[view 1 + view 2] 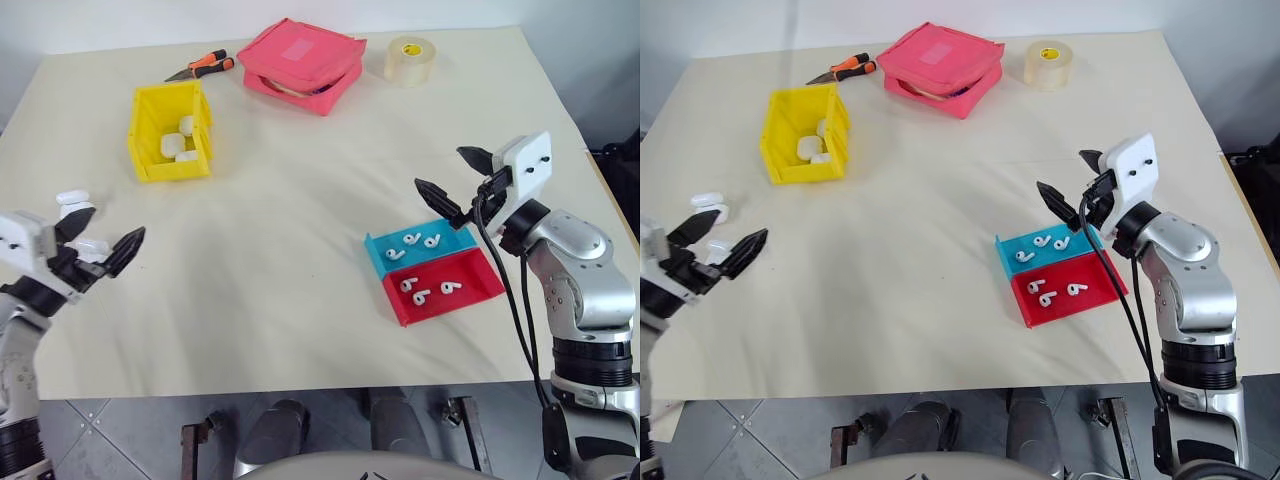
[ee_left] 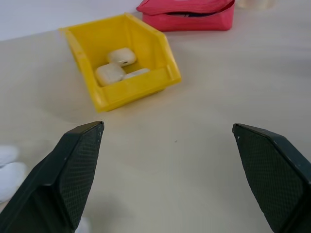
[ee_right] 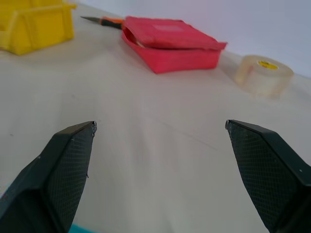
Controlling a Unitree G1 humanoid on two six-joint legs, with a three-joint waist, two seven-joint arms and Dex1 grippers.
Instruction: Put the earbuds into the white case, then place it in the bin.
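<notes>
Both arms raised over the table (image 1: pixel 300 300), nothing held. Left gripper (image 1: pixel 98 240) spread wide, empty, hovering at the table's left edge. Right gripper (image 1: pixel 455 180) also spread wide, empty, hanging just above the far edge of the blue tray (image 1: pixel 380 262).

Earbuds: three in the blue tray (image 1: pixel 410 243), three in the red tray (image 1: pixel 428 290) just beside it. None lifted.

Cases: one white case (image 1: pixel 72 202) lies near the left gripper, with more white shapes under the fingers — probably further cases, but the gripper hides them, so count uncertain. The yellow bin (image 1: pixel 145 135) at far left already holds about three cases (image 2: pixel 115 67).

Judged step: start of a cycle — picking an earbud, with a case to be readied on the left.

Next move calls for: right gripper to tip down into a tray and pinch one bud by its stem; buds are tiny and glossy, so a narrow, centred close. Left needs a case, lid open.
</notes>
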